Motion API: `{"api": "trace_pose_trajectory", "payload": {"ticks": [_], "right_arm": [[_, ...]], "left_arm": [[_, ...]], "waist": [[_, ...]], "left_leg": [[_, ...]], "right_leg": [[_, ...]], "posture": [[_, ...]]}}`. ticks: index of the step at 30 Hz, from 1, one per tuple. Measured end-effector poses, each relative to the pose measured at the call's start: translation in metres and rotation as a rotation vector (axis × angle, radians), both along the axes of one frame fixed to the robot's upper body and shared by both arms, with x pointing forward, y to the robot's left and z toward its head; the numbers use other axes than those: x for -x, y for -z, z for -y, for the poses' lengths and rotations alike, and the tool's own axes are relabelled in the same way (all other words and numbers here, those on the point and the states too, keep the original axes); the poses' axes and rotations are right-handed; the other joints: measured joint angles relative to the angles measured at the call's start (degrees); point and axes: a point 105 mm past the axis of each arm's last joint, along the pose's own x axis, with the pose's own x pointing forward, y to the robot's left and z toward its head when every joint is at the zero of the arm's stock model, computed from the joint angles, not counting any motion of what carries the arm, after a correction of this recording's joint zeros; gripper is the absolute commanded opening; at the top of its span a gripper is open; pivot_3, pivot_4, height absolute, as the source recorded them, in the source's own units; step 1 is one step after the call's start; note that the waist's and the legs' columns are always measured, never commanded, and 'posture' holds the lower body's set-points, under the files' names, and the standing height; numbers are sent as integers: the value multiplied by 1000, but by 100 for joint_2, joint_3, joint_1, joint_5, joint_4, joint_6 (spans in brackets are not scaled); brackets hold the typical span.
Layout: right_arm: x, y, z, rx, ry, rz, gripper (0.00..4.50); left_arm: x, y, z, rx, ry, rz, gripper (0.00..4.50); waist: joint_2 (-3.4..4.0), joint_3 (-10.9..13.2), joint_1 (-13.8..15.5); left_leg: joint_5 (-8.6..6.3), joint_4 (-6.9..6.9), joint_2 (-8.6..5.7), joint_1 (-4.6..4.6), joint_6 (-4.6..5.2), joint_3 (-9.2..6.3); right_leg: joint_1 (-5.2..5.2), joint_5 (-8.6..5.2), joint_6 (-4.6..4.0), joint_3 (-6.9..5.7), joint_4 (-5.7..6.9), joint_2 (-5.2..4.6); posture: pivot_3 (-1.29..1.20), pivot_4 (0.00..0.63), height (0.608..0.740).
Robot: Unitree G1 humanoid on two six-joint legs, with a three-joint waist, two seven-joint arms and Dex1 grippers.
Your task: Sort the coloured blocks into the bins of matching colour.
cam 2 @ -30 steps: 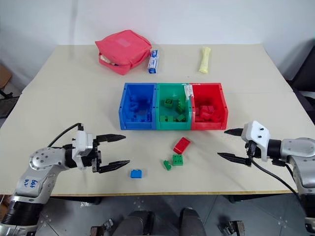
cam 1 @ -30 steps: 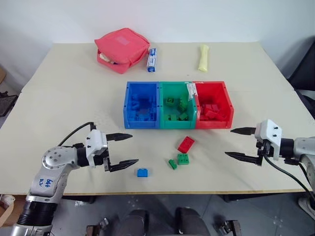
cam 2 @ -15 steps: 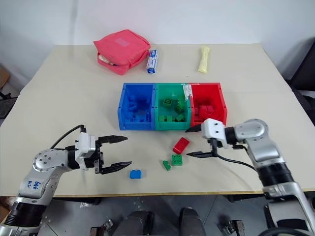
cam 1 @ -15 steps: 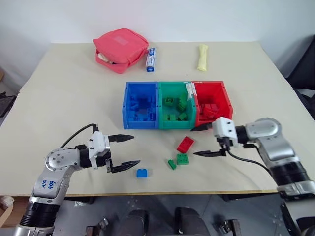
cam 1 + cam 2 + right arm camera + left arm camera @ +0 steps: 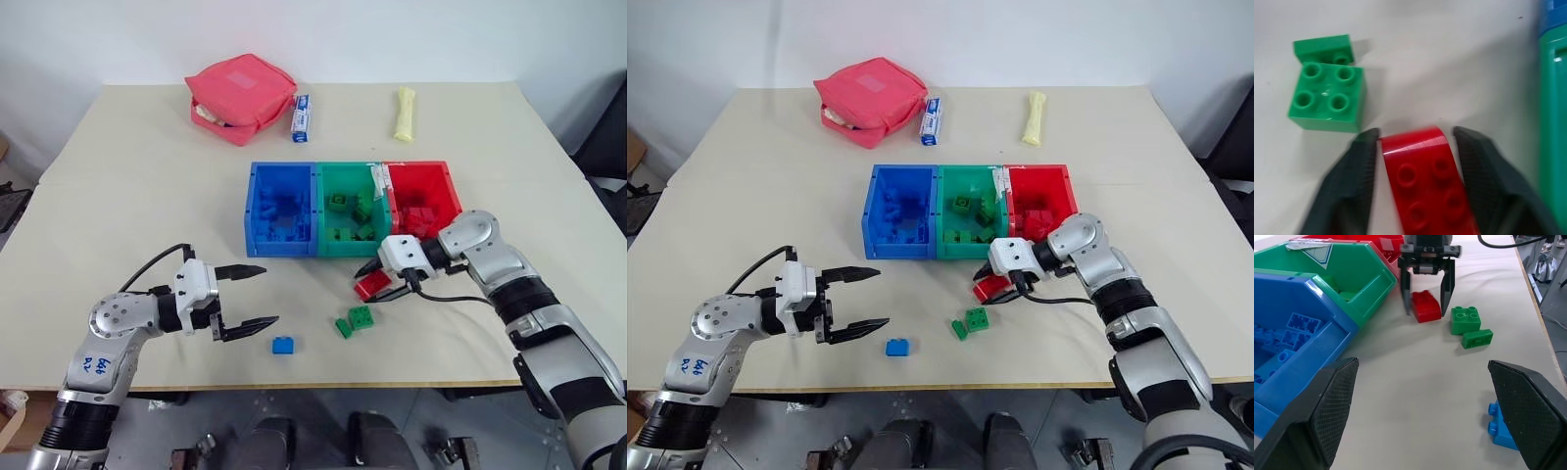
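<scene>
A red block [image 5: 370,286] lies on the table just in front of the bins, and my right gripper [image 5: 377,284] points down over it, closing on its two long sides. Close by sit two green blocks, a square one [image 5: 362,317] and a small one [image 5: 343,327]. A blue block [image 5: 284,344] rests near the front edge. My left gripper [image 5: 269,294] hovers open and level, left of the blue block, with nothing in it. The blue bin [image 5: 284,166], green bin [image 5: 348,166] and red bin [image 5: 421,166] stand joined in a row, each holding several blocks.
At the back of the table lie a red zip pouch [image 5: 241,98], a small blue-white tube [image 5: 301,117] and a yellow roll [image 5: 404,114]. The table's front edge [image 5: 313,382] runs just in front of the blue block.
My right arm has swung in from the right edge to the red block, tilted downward, and its fingers are closing on the block. The left arm has stayed put.
</scene>
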Motion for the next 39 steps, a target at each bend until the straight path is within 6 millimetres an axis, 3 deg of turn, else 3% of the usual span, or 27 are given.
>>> {"api": "trace_pose_trajectory", "payload": {"ticks": [6,9,15,17,21,26,31,37,39], "right_arm": [[7,2,20,-53,74,-24,1466],[9,-9,29,-139,149,-20,1466],[-4,-85,45,-494,425,-14,1466],[-12,-100,51,-549,494,12,1466],[-52,-131,63,-668,717,108,1466],[-76,-122,68,-679,837,126,2967],[-75,-119,66,-673,802,140,4472],[-50,-111,76,-645,708,160,4472],[-19,-91,78,-570,636,135,4472]], "left_arm": [[-1,0,3,23,-6,6,4500],[-3,-2,10,52,0,16,4500],[-23,-24,17,202,-68,72,4500],[-26,-29,16,230,-94,81,4500],[-28,-29,16,231,-97,83,4500],[-28,-28,16,224,-104,81,4500],[-28,-26,15,217,-116,78,4500],[-26,-18,10,194,-134,60,4500],[-28,-17,4,158,-145,86,4500]], "waist": [[0,0,5],[2,1,11],[2,1,18],[2,1,6],[2,1,-6],[2,1,12],[2,1,-3],[2,1,18],[1,1,71]], "left_leg": [[0,2,1,0,0,0],[0,4,1,-1,0,0],[0,10,2,-3,-1,0],[-1,8,2,-3,-1,1],[0,5,3,-4,-2,13],[0,5,-5,-24,2,13],[2,18,-10,-53,5,15],[2,21,-9,-56,4,12],[2,19,-7,-58,3,-7]], "right_leg": [[2,0,0,1,0,0],[2,0,0,2,1,0],[3,0,0,2,2,1],[1,0,0,4,3,2],[-13,0,0,8,11,4],[-38,0,0,6,29,-4],[-71,1,1,-6,68,-8],[-69,0,1,-4,71,-8],[-66,0,1,-7,69,-10]], "posture": [[0,150,740],[0,150,740],[0,150,740],[0,150,740],[0,150,740],[0,150,740],[0,150,740],[0,150,740],[0,150,740]]}}
